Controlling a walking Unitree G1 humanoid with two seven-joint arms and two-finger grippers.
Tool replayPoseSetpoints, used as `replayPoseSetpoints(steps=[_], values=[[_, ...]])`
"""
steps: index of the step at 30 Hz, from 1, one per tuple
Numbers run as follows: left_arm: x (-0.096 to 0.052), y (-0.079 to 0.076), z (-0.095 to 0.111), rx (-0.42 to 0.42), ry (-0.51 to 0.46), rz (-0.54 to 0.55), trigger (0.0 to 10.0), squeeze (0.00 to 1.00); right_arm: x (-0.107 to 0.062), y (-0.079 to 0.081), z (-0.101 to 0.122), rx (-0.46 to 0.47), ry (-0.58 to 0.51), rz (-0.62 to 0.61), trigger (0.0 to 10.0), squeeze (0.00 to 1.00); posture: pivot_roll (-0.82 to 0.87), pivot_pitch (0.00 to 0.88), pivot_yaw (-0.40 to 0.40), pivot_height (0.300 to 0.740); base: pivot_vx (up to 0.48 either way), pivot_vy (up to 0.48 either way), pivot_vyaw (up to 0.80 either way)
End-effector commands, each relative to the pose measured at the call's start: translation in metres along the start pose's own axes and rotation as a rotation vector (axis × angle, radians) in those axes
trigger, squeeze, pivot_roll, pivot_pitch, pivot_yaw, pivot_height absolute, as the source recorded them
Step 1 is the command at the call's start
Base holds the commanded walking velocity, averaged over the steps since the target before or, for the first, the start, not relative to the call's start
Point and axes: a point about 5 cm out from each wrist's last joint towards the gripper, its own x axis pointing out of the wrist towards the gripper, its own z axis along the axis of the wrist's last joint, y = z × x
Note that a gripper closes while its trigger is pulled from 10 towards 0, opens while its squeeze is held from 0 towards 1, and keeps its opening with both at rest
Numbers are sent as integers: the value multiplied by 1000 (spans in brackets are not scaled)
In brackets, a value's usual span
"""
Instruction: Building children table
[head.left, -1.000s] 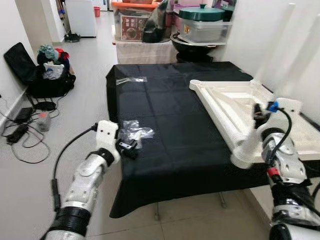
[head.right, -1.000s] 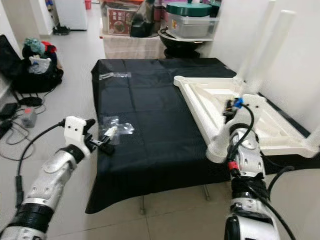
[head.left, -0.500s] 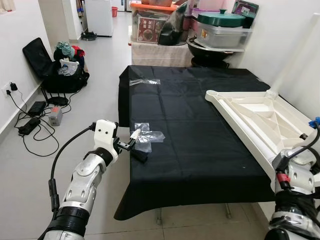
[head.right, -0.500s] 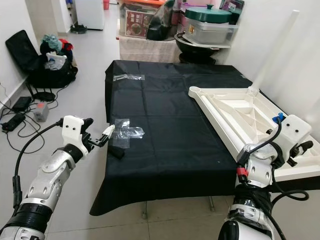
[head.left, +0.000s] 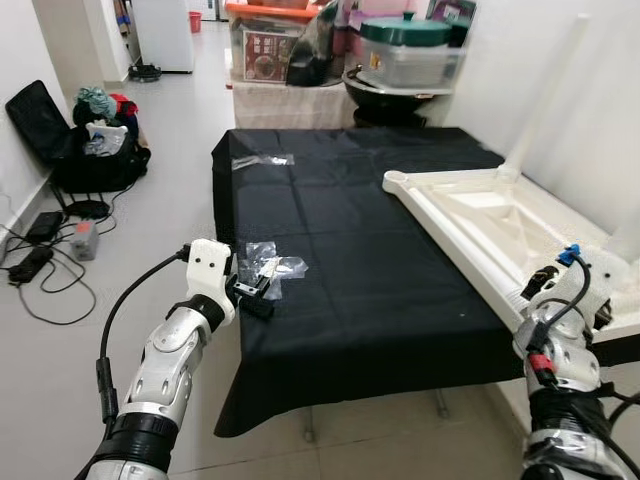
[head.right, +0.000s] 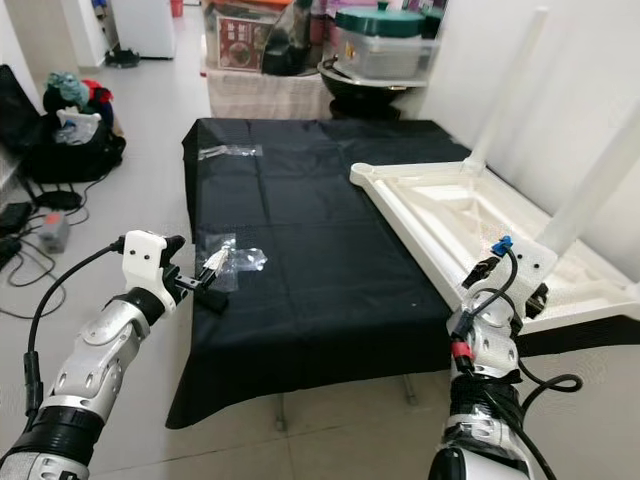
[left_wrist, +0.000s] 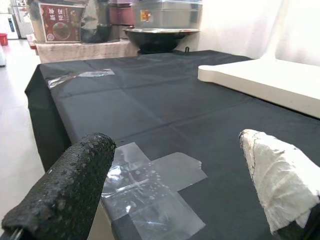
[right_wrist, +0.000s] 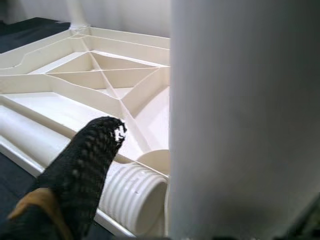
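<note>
Where a second earlier the right gripper (head.right: 500, 290) had reached over the upturned cream plastic children's table top (head.left: 480, 225), it had drawn back to the near corner, its fingers' state unclear beside a white leg (right_wrist: 240, 115); likely a leg was being seated. The left gripper (head.left: 262, 285) hung open over strips of clear tape on the black cloth-covered table (head.left: 360, 250). Storage boxes (head.left: 410, 55) stood behind it.

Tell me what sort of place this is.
Probably a lived-in home used as a makeshift assembly spot. A table under a black cloth holds an upside-down white children's table; behind it sit storage boxes and a green-lidded pot; a black bag of clothes and cables lie on the tiled floor.
</note>
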Motion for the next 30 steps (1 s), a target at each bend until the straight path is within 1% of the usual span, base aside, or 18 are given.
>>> replayPoseSetpoints(steps=[1,2,3,4,5,6,7,8,11,14,16,17,18,19,20,21,24,30], values=[[3,-3,0,-5,5,-9,10000,0,1,1,5,19,-5,26,10000,984,22,0,-93,740,0,0,0],[3,-4,1,-7,2,-19,10000,0,0,8,16,64,-21,180,10000,0,26,0,-86,740,0,0,0],[2,-3,1,-4,6,-21,10000,0,-1,16,29,78,-55,336,10000,0,23,0,-84,740,0,0,0],[2,-3,1,-4,6,-21,10000,0,-1,16,29,78,-55,336,10000,0,23,0,-84,740,0,0,0],[2,-2,1,-1,8,-21,10000,0,-5,23,41,79,-95,484,10000,0,20,0,-85,740,0,0,0],[2,-2,1,-1,8,-21,10000,0,-5,23,41,79,-95,484,10000,0,20,0,-85,740,0,0,0],[2,-2,2,1,6,-23,10000,0,-10,30,49,47,-139,596,10000,0,19,0,-88,740,0,0,0],[2,-2,2,1,6,-23,10000,0,-10,30,49,47,-139,596,10000,0,19,0,-88,740,0,0,0],[4,-3,2,0,4,-25,10000,0,-16,42,54,-37,-184,750,10000,0,15,0,-88,740,0,0,0],[5,-4,1,-2,4,-25,10000,0,-16,43,54,-51,-189,764,10000,0,15,0,-88,740,0,0,0],[4,-9,1,-7,4,-36,10000,0,-17,44,54,-66,-192,806,8863,0,35,0,-97,740,0,0,0],[4,-9,1,-7,4,-36,10000,0,-17,44,54,-66,-192,806,8863,0,35,0,-97,740,0,0,0],[3,-9,1,-7,3,-39,10000,0,-17,44,53,-70,-190,822,4706,0,36,0,-97,740,0,0,0],[3,-9,1,-7,3,-39,10000,0,-17,44,53,-70,-190,822,4706,0,36,0,-97,740,0,0,0],[2,-6,0,-4,8,-27,10000,0,-17,44,51,-76,-185,839,902,0,36,0,-97,740,0,0,0],[1,-2,-1,-1,14,-16,10000,0,-16,44,50,-78,-180,845,0,0,36,0,-97,740,0,0,0],[1,0,0,2,15,-11,10000,0,-14,43,47,-87,-161,828,0,0,33,0,-95,740,0,0,0],[4,-2,1,5,10,-15,10000,0,10,16,20,-143,-60,399,0,0,27,0,-85,740,0,0,0]])
